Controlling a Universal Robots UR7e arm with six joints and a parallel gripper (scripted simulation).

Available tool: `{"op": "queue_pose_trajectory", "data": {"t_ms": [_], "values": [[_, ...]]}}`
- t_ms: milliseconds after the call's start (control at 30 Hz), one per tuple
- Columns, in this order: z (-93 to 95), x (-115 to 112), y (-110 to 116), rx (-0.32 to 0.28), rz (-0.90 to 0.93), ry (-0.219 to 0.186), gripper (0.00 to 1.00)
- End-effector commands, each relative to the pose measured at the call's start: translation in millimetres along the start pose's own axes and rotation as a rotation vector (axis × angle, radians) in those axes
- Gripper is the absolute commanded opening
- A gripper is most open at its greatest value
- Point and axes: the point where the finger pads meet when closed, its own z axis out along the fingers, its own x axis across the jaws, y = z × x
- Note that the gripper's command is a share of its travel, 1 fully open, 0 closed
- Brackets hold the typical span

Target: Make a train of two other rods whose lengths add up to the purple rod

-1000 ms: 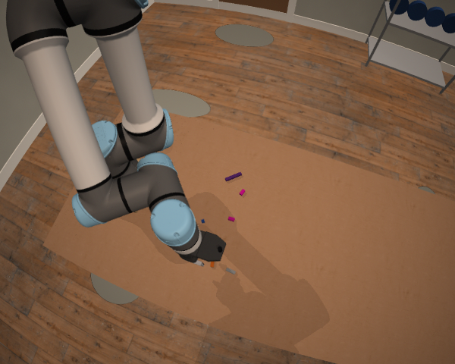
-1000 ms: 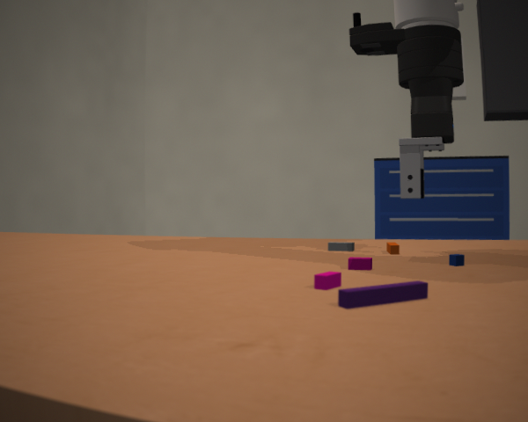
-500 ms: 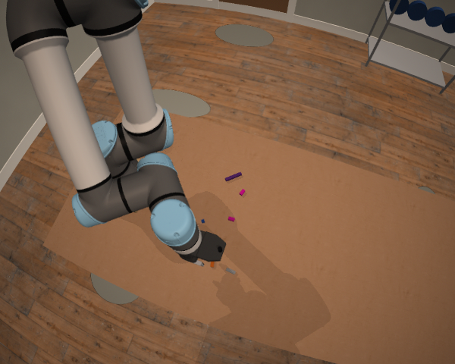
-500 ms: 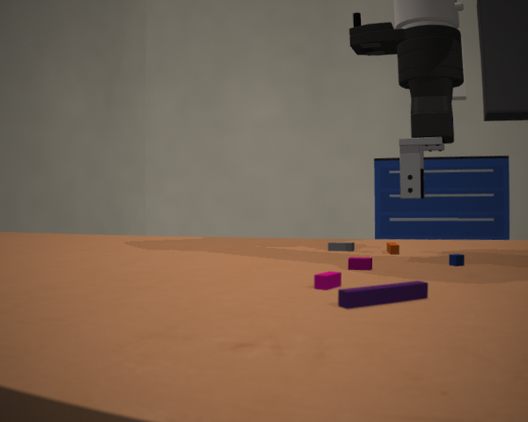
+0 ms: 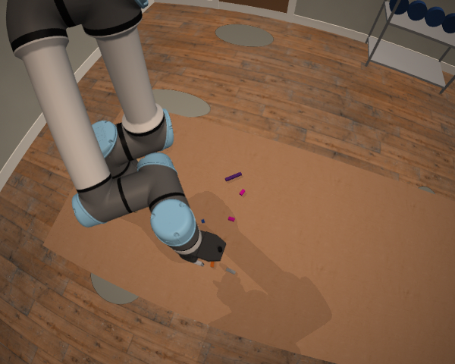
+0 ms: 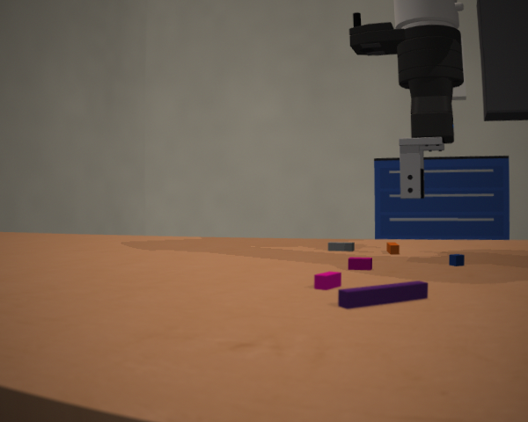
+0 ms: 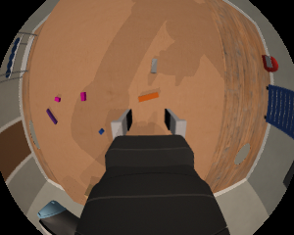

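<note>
In the exterior view, nearest the camera, a purple rod (image 5: 233,177) (image 6: 383,294) (image 7: 51,117) lies slantwise at the lower right of the frame on the table (image 5: 357,250) (image 6: 187,317) (image 7: 186,29). Just beyond its left end sits a magenta rod (image 5: 242,192) (image 6: 327,280) (image 7: 58,99), then a second magenta rod (image 5: 231,218) (image 6: 360,263) (image 7: 83,96) behind. A small blue rod (image 5: 202,221) (image 6: 456,260) (image 7: 101,131) lies farther right. Farther back are an orange rod (image 5: 211,264) (image 6: 392,248) (image 7: 148,97) and, left of it, a grey rod (image 5: 230,271) (image 6: 341,246) (image 7: 154,66), apart. The tool (image 6: 422,198) (image 7: 148,116) hangs above the table at the upper right, its fingers spread wide, pinching nothing. No two rods form a train.
</note>
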Motion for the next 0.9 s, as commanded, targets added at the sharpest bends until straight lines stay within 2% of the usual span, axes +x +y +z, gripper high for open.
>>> {"op": "queue_pose_trajectory", "data": {"t_ms": [0, 867], "values": [[-0.3, 0.3, -0.3, 0.001, 0.000, 0.001, 1.00], [-0.4, -1.7, -1.5, 0.001, -0.023, 0.001, 1.00]]}}
